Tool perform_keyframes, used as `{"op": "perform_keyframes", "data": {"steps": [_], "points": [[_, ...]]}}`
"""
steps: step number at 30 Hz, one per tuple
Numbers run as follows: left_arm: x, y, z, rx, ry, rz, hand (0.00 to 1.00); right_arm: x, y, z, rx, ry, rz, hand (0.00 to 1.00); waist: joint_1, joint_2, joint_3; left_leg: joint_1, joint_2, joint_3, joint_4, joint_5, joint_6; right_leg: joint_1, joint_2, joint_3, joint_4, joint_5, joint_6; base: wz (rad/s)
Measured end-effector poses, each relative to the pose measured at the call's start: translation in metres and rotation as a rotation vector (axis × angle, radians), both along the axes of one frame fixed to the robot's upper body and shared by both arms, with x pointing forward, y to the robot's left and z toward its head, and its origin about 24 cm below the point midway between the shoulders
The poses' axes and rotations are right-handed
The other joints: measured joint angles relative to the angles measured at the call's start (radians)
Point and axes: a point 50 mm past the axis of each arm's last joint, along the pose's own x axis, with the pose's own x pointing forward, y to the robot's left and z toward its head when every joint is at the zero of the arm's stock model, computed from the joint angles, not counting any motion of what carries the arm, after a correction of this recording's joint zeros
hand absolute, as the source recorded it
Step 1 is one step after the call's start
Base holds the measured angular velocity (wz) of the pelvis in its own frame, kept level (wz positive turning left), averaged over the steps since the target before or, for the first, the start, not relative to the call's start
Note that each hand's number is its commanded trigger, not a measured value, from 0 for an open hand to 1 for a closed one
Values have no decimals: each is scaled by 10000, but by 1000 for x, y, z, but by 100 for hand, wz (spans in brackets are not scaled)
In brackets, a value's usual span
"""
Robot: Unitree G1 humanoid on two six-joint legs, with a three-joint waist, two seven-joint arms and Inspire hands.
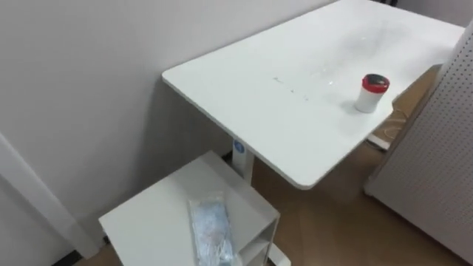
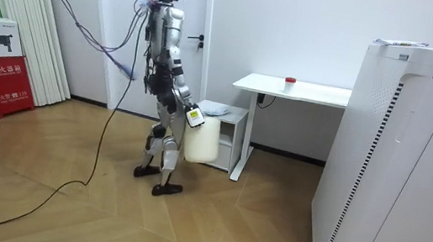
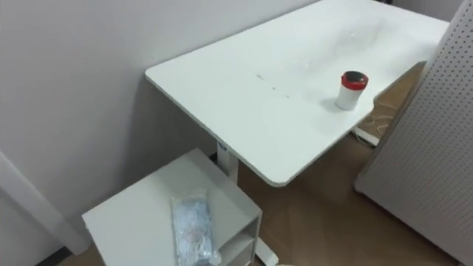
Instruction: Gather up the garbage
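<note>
A crumpled clear packet with pale blue contents (image 1: 209,229) lies on top of a low white cabinet (image 1: 148,214), close below me. A small white jar with a red lid (image 1: 372,93) stands upright on the white desk (image 1: 259,96), towards its right end. In the room view I stand at the cabinet (image 2: 230,131), on its left, facing the desk (image 2: 305,91). My right hand (image 2: 193,116) hangs by my hip, and a white bin (image 2: 202,142) hangs from it above the floor.
A white wall runs along the left behind the desk and cabinet. A white perforated panel (image 1: 443,162) stands at the right, close to the desk's end, with wooden floor between. The cabinet has open shelves on its side.
</note>
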Motion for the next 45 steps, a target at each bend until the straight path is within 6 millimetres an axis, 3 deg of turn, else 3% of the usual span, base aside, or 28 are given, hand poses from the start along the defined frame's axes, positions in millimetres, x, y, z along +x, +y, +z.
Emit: {"op": "perform_keyframes", "data": {"steps": [2,5,9,15,18,25,26,28,29,30,32,33,35,37,45], "points": [[23,0,13,333,-1128,-402,0,2,1,-1,20,72,46,100,199,-166,56,77,-12,323,-149,144,136,-172,47,-129,24,-60,87,8],[50,-3,32,974,-2528,-931,0,14,2,2,98,-176,532,100,303,-199,47,94,-60,147,-148,145,136,-268,25,-694,13,-38,51,-36],[109,-11,72,1720,-5079,-1659,0,20,0,3,-89,-196,821,100,-14,-42,78,67,-99,46,-343,148,137,-321,-17,-811,40,-44,54,-1],[152,-22,106,2326,-6853,-2105,0,40,0,8,-268,-392,1503,100,-490,65,134,-134,-118,-22,-453,148,137,-780,-18,-834,257,-49,46,-14],[162,-27,115,2392,-7308,-2285,0,53,0,12,-348,-658,1684,100,-580,110,235,-315,-116,-44,-404,148,137,-1455,-42,-837,1031,-83,-10,-23],[173,-30,120,2591,-7632,-2366,0,69,2,17,-742,-923,2200,100,-859,122,290,-1021,-166,-12,-153,147,136,-2391,-107,-704,1601,-98,-37,-12],[174,-31,119,2658,-7587,-2427,0,74,1,18,-831,-1042,2188,100,-858,118,352,-1129,-177,-42,-103,147,136,-2721,-132,-699,2017,-101,-43,-10],[175,-30,116,2740,-7403,-2436,0,82,2,22,-949,-1419,2179,100,-951,152,478,-1239,-272,-758,-62,145,138,-3522,-94,-727,2633,-328,-262,-19],[175,-24,117,2939,-7314,-2364,0,90,4,25,-1016,-1689,2261,100,-982,14,501,-1537,-362,-1034,176,100,74,-3900,101,-603,1498,144,-650,-21],[177,-23,116,2981,-7233,-2335,0,96,1,29,-1134,-1879,2373,100,-1116,74,588,-1890,-400,-957,631,-144,-78,-4043,49,-921,1184,842,-795,-18],[178,-26,115,2905,-7165,-2408,0,98,-2,31,-1288,-1889,2277,100,-1352,293,660,-2387,-236,-727,1078,-267,-189,-4120,120,-956,1208,885,-842,12],[181,-29,116,2789,-7254,-2426,0,97,-1,30,-1254,-1842,2278,100,-1492,287,663,-2594,-133,-579,1002,-191,-283,-4132,157,-787,1216,885,-842,24],[186,-33,119,2790,-7377,-2565,0,97,-1,29,-1214,-1815,2044,100,-1609,235,658,-2745,-24,-318,959,-134,-211,-4142,210,-784,1238,880,-832,17],[187,-36,120,2752,-7493,-2694,0,96,-5,30,-1252,-1799,1964,100,-1600,112,628,-2759,-14,-27,1066,-99,-133,-4181,255,-756,1224,899,-801,2],[177,-35,103,2734,-6637,-2708,0,98,-1,30,-1198,-1822,2134,100,-1578,63,615,-3022,80,563,1337,-118,-43,-4275,407,-483,892,1352,-751,-14]]}}
